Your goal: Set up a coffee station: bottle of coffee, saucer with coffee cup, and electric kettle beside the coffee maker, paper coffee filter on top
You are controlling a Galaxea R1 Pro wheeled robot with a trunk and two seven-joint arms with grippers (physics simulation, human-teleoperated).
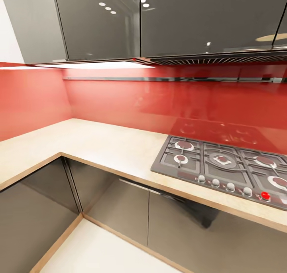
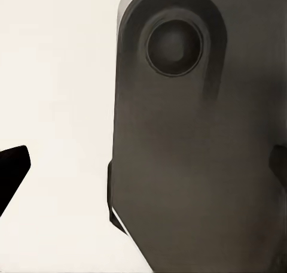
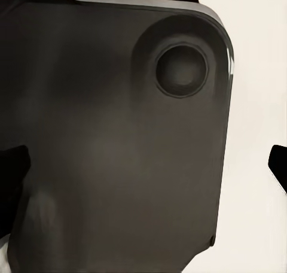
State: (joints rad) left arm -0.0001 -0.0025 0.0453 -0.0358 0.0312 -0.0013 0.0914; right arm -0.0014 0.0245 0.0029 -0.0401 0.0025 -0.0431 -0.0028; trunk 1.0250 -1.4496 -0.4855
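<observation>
Head view: L-shaped tan tabletop (image 1: 99, 145) bare along corner, over glossy grey cabinet fronts (image 1: 119, 209). Gas hob (image 1: 223, 165) set into tabletop at right, red knob (image 1: 265, 195) at front edge. Red backsplash (image 1: 119, 97) behind, dark upper cabinets (image 1: 159, 21) above.

Left wrist view: dark grey robot body panel (image 2: 191, 165) close ahead, pale floor (image 2: 60, 105) beside. Gripper state cannot tell.

Right wrist view: same dark panel (image 3: 107, 141) blocking most. Gripper state cannot tell.

Bare countertop (image 1: 99, 145) beside hob (image 1: 223, 165)
</observation>
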